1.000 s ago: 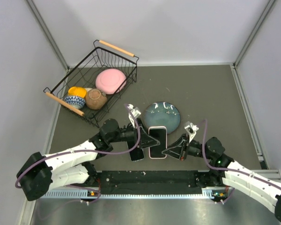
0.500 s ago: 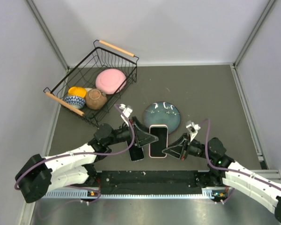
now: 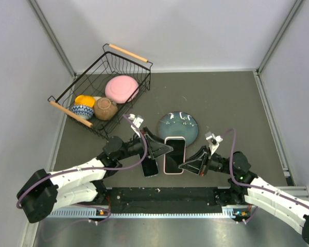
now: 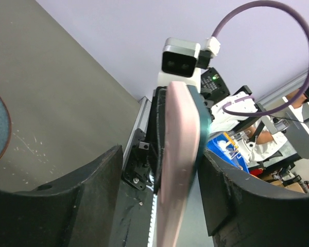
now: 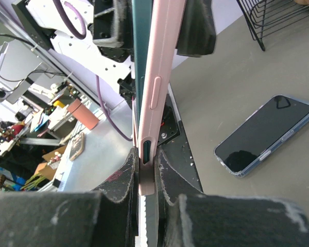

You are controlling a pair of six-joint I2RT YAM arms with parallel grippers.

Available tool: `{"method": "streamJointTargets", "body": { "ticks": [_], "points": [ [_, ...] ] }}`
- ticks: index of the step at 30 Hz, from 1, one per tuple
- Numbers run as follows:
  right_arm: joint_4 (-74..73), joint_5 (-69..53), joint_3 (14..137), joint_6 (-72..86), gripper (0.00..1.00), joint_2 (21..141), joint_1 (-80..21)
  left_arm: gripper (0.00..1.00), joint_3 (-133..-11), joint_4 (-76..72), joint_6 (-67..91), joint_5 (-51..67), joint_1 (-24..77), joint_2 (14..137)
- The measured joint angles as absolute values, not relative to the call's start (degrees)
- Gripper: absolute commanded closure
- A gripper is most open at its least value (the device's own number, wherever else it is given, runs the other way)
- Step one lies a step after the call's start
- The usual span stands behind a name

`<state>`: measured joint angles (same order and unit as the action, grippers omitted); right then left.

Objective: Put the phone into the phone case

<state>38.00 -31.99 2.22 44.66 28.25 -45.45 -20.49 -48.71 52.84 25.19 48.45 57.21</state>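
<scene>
Top external view: dark grey table (image 3: pixel 232 108), pale walls (image 3: pixel 195 31). Your right tool (image 3: pixel 181 166) pinches the near end of the pink-cased teal phone (image 3: pixel 174 155). Your left tool (image 3: pixel 166 149) stands wide astride its far half, before a round blue-green plate (image 3: pixel 178 125).

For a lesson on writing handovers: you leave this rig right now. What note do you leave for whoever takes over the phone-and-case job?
Left gripper: open, one finger on each side of the pink case, not clamping it.
Right gripper: shut on the pink case's edge.
Things: the phone sits partly in the pink case, between the arms. A second phone lies flat on the table.
Done: the phone is partly inserted.
Left: press it fully in, since a teal edge shows beside the pink, then set it down.
</scene>
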Motion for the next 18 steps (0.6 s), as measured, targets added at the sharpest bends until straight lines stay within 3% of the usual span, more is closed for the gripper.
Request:
{"method": "streamJointTargets", "body": {
  "ticks": [9,12,14,16,18],
  "points": [
    [38.09,-33.15,2.22,45.17,1.0,29.87,-45.45,0.34,-20.49,-50.3,53.89,25.63,47.94,59.92],
    [38.06,-33.3,2.22,45.34,1.0,30.46,-45.45,0.38,-20.49,-50.7,54.15,25.52,47.7,59.9],
    [37.98,-33.34,2.22,45.67,1.0,30.55,-45.45,0.65,-20.49,-50.83,54.3,25.41,47.66,59.9],
    [37.93,-33.28,2.22,45.78,0.98,30.55,-45.45,1.0,-20.47,-51.09,54.74,25.58,47.66,59.9],
    [37.32,-32.75,2.2,46.15,0.92,30.55,-45.43,1.0,-20.47,-51.81,54.78,25.87,47.66,59.94]
  ]
}}
